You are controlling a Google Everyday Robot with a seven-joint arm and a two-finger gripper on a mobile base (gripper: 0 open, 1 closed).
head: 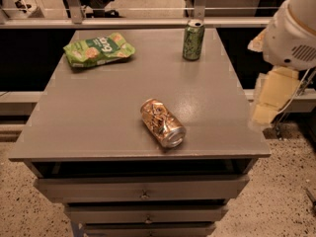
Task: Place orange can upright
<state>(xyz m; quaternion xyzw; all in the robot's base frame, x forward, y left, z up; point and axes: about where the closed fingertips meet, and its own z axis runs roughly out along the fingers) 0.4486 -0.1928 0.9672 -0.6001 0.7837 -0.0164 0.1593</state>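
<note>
One view: camera view only, looking down on a grey cabinet top (98,112) with drawers (143,187) below.
Orange can (162,123): lies on its side on the cabinet top, near the front edge, slightly right of the middle; nothing touches it.
Long axis: diagonal, from far-left to near-right; one silver end faces the near-right corner.
Gripper (269,100): pale yellow, hangs off the right edge of the cabinet top, outside it, well apart from the orange can.
Gripper state: fully open; it holds nothing that shows.
Key relation: orange can lies to the left of the gripper and inward across the top; the can's near-right end is the end closer to the gripper.
Arm (294,33): white housing at upper right, above the gripper, which points downward beside the cabinet.
Other items: green can (193,40) upright at the far edge; green snack bag (98,48) flat at far left; both well apart from the orange can.
Judgement: task not yet begun; the reach must go left over the top before any grasp across the can's body.
</note>
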